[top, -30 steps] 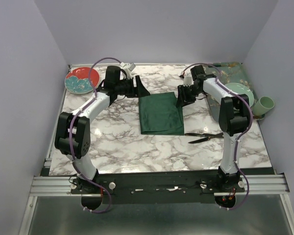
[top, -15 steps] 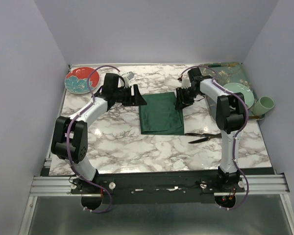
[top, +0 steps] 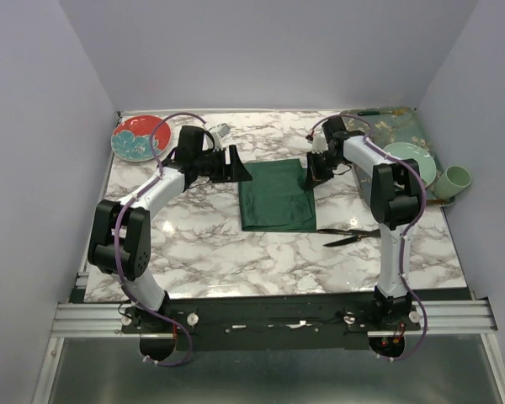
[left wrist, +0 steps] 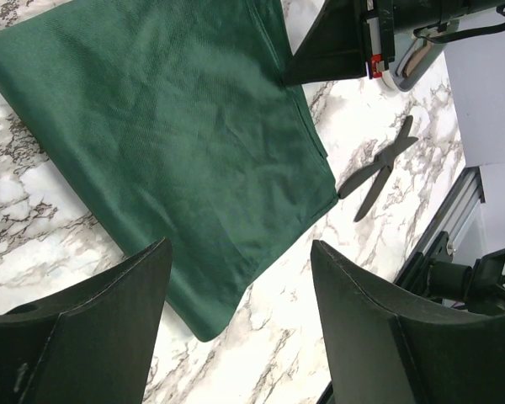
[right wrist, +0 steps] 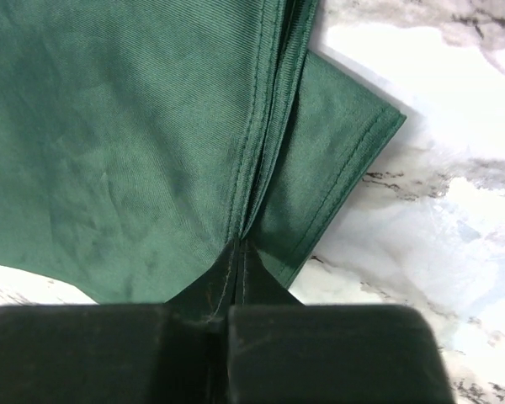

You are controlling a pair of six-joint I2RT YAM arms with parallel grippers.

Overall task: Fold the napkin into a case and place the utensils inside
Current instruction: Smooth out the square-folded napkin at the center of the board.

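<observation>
Noted red plate (top: pixel 140 136) at far left corner of marble table (top: pixel 210 252). Found left gripper (top: pixel 238 165) near far left corner of napkin (top: pixel 276 198), jaws spread wide, nothing between them. Saw napkin lying mid-table, dark green, folded flat into rectangle. Found right gripper (top: pixel 311 174) partway along napkin's right edge, jaws pinched tight on stacked cloth layers. Spotted utensils (top: pixel 351 236) lying crossed on marble, tips just beside napkin's near right corner. Logged pale green plate (top: pixel 408 156) and cup (top: pixel 455 180) at right edge.
</observation>
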